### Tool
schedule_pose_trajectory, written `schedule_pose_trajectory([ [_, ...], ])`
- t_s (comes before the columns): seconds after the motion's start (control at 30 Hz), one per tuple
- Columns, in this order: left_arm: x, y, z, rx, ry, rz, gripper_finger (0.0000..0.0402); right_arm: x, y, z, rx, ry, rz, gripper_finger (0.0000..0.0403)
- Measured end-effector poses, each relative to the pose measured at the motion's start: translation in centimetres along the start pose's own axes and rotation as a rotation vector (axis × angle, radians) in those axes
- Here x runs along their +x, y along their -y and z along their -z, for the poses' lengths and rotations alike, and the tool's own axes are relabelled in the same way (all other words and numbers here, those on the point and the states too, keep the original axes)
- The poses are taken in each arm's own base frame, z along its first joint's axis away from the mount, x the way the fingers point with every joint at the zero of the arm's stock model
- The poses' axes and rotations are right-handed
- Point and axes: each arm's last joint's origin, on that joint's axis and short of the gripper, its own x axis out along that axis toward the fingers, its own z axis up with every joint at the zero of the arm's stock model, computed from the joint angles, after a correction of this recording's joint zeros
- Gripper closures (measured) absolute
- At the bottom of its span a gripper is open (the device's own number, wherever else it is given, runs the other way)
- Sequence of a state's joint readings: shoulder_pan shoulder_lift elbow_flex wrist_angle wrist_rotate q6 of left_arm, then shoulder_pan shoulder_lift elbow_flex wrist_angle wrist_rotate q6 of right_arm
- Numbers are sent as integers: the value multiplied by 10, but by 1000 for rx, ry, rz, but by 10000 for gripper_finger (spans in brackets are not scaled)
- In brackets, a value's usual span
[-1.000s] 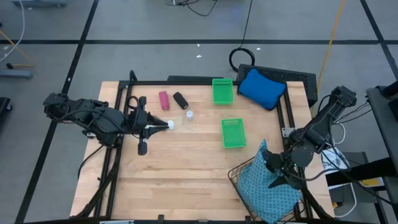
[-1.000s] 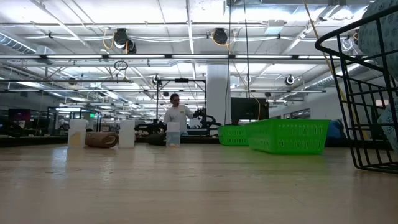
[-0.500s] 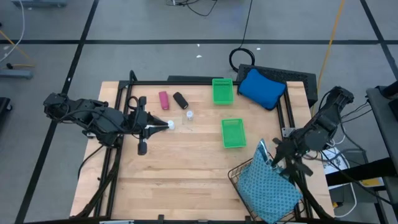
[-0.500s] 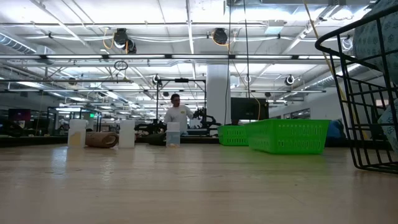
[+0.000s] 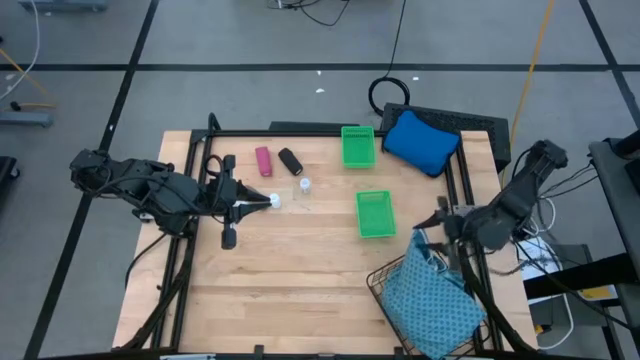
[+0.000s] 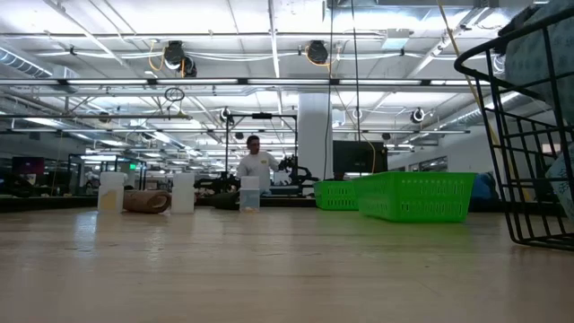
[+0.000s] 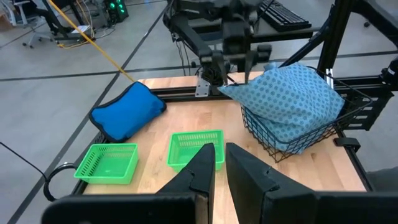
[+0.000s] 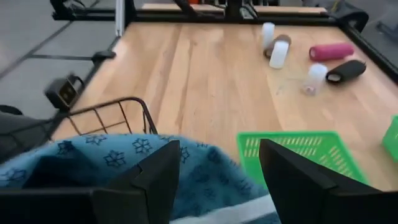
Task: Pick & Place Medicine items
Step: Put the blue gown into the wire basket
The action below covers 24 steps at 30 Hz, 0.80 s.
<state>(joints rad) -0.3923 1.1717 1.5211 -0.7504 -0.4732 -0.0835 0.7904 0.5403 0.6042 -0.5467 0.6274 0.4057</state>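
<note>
A magenta cylinder [image 5: 263, 161], a black cylinder [image 5: 290, 161] and a white vial [image 5: 304, 186] lie on the far-left part of the table. Two more white vials [image 8: 278, 55] stand with a brownish cylinder [image 8: 284, 40] lying between them, beneath my left gripper [image 5: 252, 204]. That gripper is shut and hangs above the table. My right gripper [image 5: 440, 222] is open over the far corner of the teal cloth [image 5: 430, 295], which lies in the wire basket [image 5: 380, 275]. In the right wrist view its fingers [image 8: 155, 171] stand on either side of the cloth [image 8: 124, 162]. My right gripper stands open above the teal cloth's far corner [image 7: 227, 87], coming from the right. I cannot tell whether a finger touches the cloth.
Two green trays [image 5: 357, 146] [image 5: 375, 214] sit right of the medicine items, and a blue cushion [image 5: 420, 140] lies at the far right corner. The wire basket fills the near right corner. Bare wood [image 5: 290, 280] lies in the near middle. A person stands far behind the table [image 6: 256, 161].
My right gripper has moved toward the table's far edge, from over the cloth's middle to above its far corner. The left arm and the medicine items have kept still.
</note>
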Motion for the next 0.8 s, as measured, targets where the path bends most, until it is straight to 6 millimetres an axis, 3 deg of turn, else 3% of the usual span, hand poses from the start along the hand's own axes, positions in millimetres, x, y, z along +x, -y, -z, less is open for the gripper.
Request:
schedule_pose_trajectory([
  [0.17, 0, 0, 0, 0, 0, 0, 355, 25, -12, 16, 22, -3, -82, 191],
  [0.5, 0, 0, 0, 1, 0, 0, 355, 28, -30, 12, 101, -110, -498, 191],
  [0.8, 0, 0, 0, 4, 0, 0, 355, 46, -29, 34, 140, -363, -375, 191],
])
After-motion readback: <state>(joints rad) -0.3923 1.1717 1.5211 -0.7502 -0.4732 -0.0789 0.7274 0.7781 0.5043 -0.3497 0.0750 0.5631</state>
